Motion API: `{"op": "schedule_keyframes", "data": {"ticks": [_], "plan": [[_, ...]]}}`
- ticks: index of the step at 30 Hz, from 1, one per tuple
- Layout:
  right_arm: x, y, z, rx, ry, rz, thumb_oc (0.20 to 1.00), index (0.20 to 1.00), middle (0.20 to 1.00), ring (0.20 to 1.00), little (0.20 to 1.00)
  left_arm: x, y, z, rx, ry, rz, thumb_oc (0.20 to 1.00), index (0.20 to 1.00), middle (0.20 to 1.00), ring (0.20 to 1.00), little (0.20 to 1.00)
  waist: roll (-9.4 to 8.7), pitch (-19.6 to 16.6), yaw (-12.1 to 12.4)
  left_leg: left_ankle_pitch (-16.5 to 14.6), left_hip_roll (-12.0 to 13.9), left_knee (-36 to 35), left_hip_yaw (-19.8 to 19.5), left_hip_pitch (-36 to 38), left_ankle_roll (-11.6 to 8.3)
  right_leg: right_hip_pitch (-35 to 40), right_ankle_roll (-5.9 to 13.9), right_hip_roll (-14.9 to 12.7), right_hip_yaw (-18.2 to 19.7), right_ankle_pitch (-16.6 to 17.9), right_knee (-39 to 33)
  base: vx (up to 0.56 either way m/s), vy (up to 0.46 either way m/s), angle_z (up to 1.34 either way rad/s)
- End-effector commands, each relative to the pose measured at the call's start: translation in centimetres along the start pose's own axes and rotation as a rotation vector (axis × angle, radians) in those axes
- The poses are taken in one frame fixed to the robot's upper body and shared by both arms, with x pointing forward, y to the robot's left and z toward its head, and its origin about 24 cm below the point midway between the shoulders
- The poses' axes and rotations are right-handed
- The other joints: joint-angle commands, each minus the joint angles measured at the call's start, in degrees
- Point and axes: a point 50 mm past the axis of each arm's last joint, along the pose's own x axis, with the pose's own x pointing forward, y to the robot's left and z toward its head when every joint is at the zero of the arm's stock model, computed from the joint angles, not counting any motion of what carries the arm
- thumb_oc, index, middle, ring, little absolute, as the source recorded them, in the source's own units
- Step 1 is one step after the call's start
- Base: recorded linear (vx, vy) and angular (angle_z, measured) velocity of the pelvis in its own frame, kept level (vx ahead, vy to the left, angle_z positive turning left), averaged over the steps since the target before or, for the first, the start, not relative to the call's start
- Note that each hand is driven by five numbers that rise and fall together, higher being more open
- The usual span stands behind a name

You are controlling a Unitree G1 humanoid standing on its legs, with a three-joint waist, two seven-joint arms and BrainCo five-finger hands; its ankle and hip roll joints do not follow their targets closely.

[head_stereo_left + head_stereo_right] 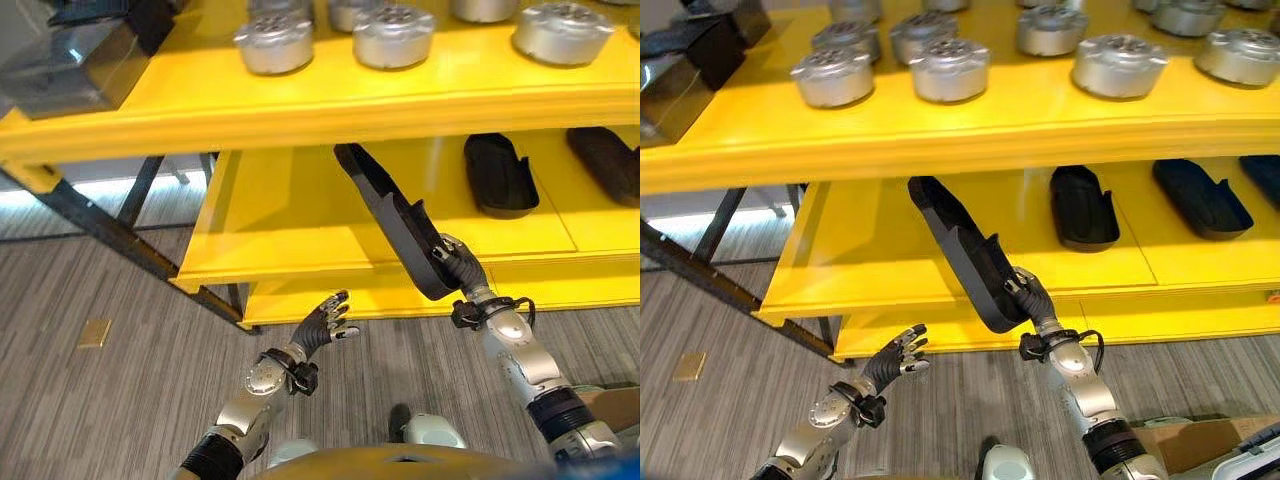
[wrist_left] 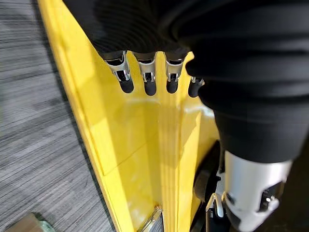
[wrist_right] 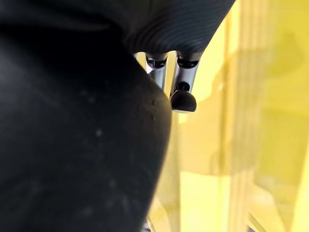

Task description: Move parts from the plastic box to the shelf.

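Here, the long black part [image 1: 960,255] you were moving was a narrow, dark, shell-like piece, held slanted with its far end reaching in over the lower yellow shelf [image 1: 870,265] and its near end down at the shelf's front edge. Your right hand [image 1: 1032,295] was clamped on that near end, fingers curled round it, the forearm rising from the lower right. Your left hand [image 1: 328,320] hung apart from it, below the shelf front and above the grey floor [image 1: 90,400], palm forward with its fingers [image 2: 148,79] straight and spread, holding nothing. Three more black parts [image 1: 1083,208] lay flat further right on the same lower shelf. On the upper shelf [image 1: 970,125] stood a row of round silver parts [image 1: 950,68], with a dark box [image 1: 70,65] at its left end.
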Motion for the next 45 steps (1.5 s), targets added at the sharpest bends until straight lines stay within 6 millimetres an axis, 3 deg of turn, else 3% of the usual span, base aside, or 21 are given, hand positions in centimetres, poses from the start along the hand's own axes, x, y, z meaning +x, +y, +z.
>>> {"op": "schedule_keyframes", "data": {"ticks": [1, 3, 5, 6, 9, 10, 12, 13, 15, 18, 23, 35, 37, 40, 44, 45], "plan": [[0.6, 0.7, 3.3, 0.014, -0.188, 0.038, 0.2, 0.2, 0.2, 0.2, 0.2, 0.7, -1.7, 1.4, 0.014, -0.095, -0.056, 1.0, 1.0, 1.0, 1.0, 1.0, -1.65, -1.65, -0.1, 8.18, -2.16, 16.57, 5.77, 0.6, -0.25, 2.54, -0.32, 2.35, 0.03, 2.87, -7.54, 0.11, -0.236, 0.12], [0.6, 0.7, 3.1, 0.029, -0.187, 0.03, 0.2, 0.2, 0.2, 0.2, 0.2, 0.8, -1.7, 1.7, 0.021, -0.096, -0.05, 1.0, 1.0, 1.0, 1.0, 1.0, -2.32, -0.72, 0.25, 6.19, -0.52, 23.33, 5.61, -5.73, 0.58, 4.09, -0.66, 2.29, 1.42, 2.55, -7.89, 0.11, -0.169, -0.1], [0.8, 0.8, 3.1, 0.03, -0.189, 0.04, 0.2, 0.2, 0.2, 0.2, 0.2, 0.8, -1.4, 2.0, 0.023, -0.102, -0.041, 1.0, 1.0, 1.0, 1.0, 1.0, -2.56, 0.03, 0.53, 2.79, -0.93, 20.45, 5.88, -8.42, 2.92, 4.44, 0.11, 1.81, 3.15, 2.46, -7.41, 0.12, 0.033, -0.18], [1.1, 1.2, 3.3, 0.019, -0.188, 0.055, 0.2, 0.2, 0.2, 0.2, 0.2, 0.8, -1.1, 2.3, 0.02, -0.112, -0.03, 1.0, 1.0, 1.0, 1.0, 1.0, -2.56, 0.62, 0.32, 1.26, -0.53, 13.61, 7.91, -8.86, 4.43, 4.84, 0.71, 1.25, 4.32, 2.2, -6.91, 0.15, 0.149, -0.3], [0.9, 1.4, 3.3, 0.004, -0.179, 0.064, 0.2, 0.2, 0.2, 0.2, 0.2, 0.5, -0.8, 2.4, 0.014, -0.117, -0.021, 1.0, 1.0, 1.0, 1.0, 1.0, -1.98, 0.77, -0.26, 3.97, 0.01, 0.27, 9.23, -8.24, 4.12, 5.73, 1.54, 0.8, 4.79, 1.98, -6.87, 0.15, 0.202, -0.39], [0.7, 1.4, 3.2, 0.0, -0.172, 0.064, 0.2, 0.2, 0.2, 0.2, 0.2, 0.4, -0.6, 2.3, 0.009, -0.119, -0.018, 1.0, 1.0, 1.0, 1.0, 1.0, -1.69, 0.85, -0.36, 7.6, 0.22, -5.54, 8.13, -8.08, 3.0, 6.56, 1.97, 0.61, 5.2, 2.29, -7.39, 0.2, 0.243, -0.07], [0.5, 1.2, 2.8, -0.007, -0.165, 0.073, 0.2, 0.2, 0.2, 0.2, 0.2, 0.2, -0.3, 2.1, -0.004, -0.118, -0.007, 1.0, 1.0, 1.0, 1.0, 1.0, -1.36, 0.94, 0.33, 9.04, -0.39, -14.1, 4.22, -7.77, 2.41, 7.64, 3.19, 0.14, 6.56, 2.25, -7.83, 0.25, 0.236, -0.19], [0.4, 1.1, 2.6, -0.014, -0.159, 0.086, 0.2, 0.2, 0.2, 0.2, 0.2, 0.0, 0.2, 2.0, -0.013, -0.118, 0.011, 1.0, 1.0, 1.0, 1.0, 1.0, -1.05, 1.26, 1.38, 12.59, 0.53, -17.64, 0.39, -8.27, 1.8, 8.27, 3.31, 0.43, 7.99, 2.83, -8.33, 0.23, 0.184, -0.32], [0.3, 1.1, 2.5, -0.021, -0.154, 0.092, 0.2, 0.2, 0.2, 0.2, 0.2, -0.2, 0.3, 1.9, -0.016, -0.115, 0.017, 1.0, 1.0, 1.0, 1.0, 1.0, -0.95, 1.17, 1.77, 13.51, 1.34, -18.64, -1.26, -8.53, 1.38, 8.48, 3.43, 0.45, 8.85, 2.53, -8.1, 0.22, 0.158, -0.39], [0.1, 1.0, 2.3, -0.025, -0.139, 0.094, 0.2, 0.2, 0.2, 0.2, 0.2, 0.0, 0.5, 1.9, -0.021, -0.11, 0.013, 1.0, 1.0, 1.0, 1.0, 1.0, -1.01, 0.92, 1.25, 10.97, 1.9, -18.82, 0.3, -6.9, 1.86, 8.49, 3.92, -0.78, 8.58, 1.3, -6.14, 0.26, 0.243, -0.37], [-0.3, 0.9, 1.7, 0.017, -0.122, 0.067, 0.2, 0.2, 0.2, 0.2, 0.2, 0.7, 0.3, 1.8, -0.007, -0.086, -0.009, 1.0, 1.0, 1.0, 1.0, 1.0, -0.8, 0.63, 0.48, 6.6, -0.62, -17.48, 1.37, -4.77, 3.49, 7.4, 4.5, -1.78, 7.06, 0.0, -1.87, 0.22, 0.257, 0.02], [-0.5, 1.6, 1.8, 0.018, -0.124, 0.05, 0.2, 0.2, 0.2, 0.2, 0.2, 0.0, 0.8, 1.7, 0.016, -0.053, -0.011, 1.0, 1.0, 1.0, 1.0, 1.0, -2.1, 0.12, 2.02, 2.55, -7.14, -18.92, 1.69, -2.92, 8.47, 5.84, 7.03, -2.47, 6.43, -0.06, 2.89, 0.14, 0.19, 0.08], [-0.4, 1.9, 1.8, 0.033, -0.129, 0.039, 0.2, 0.2, 0.2, 0.2, 0.2, 0.0, 0.7, 1.6, 0.026, -0.05, -0.017, 1.0, 1.0, 1.0, 1.0, 1.0, -2.46, 0.56, 2.14, 1.57, -8.82, -19.55, 2.09, -2.17, 10.26, 1.75, 8.6, -3.32, 5.92, 2.39, 10.99, 0.03, 0.155, 0.01], [-0.2, 2.2, 1.9, 0.043, -0.135, 0.038, 0.2, 0.2, 0.2, 0.2, 0.2, 0.1, 0.5, 1.6, 0.042, -0.045, -0.018, 1.0, 1.0, 1.0, 1.0, 1.0, -2.2, 1.9, 2.0, 0.47, -9.4, -19.85, 2.16, -0.67, 11.3, -4.25, 9.34, -3.94, 5.41, 4.42, 20.52, -0.01, 0.094, -0.15], [0.1, 1.8, 2.0, 0.04, -0.136, 0.039, 0.2, 0.2, 0.2, 0.2, 0.2, 0.0, 0.7, 1.9, 0.05, -0.045, -0.014, 1.0, 1.0, 1.0, 1.0, 1.0, -2.34, 2.84, 2.09, -0.44, -8.81, -18.74, 2.61, 0.18, 10.65, -4.54, 9.7, -7.29, 5.68, 7.55, 13.32, 0.01, -0.132, 0.01], [0.2, 1.9, 2.0, 0.048, -0.134, 0.034, 0.2, 0.2, 0.2, 0.2, 0.2, -0.2, 1.0, 2.0, 0.055, -0.046, -0.007, 1.0, 1.0, 1.0, 1.0, 1.0, -2.81, 2.96, 2.55, -0.8, -8.22, -17.97, 3.09, 0.36, 10.01, -3.84, 10.64, -10.01, 5.65, 10.98, 6.88, 0.01, -0.333, 0.07]]}}
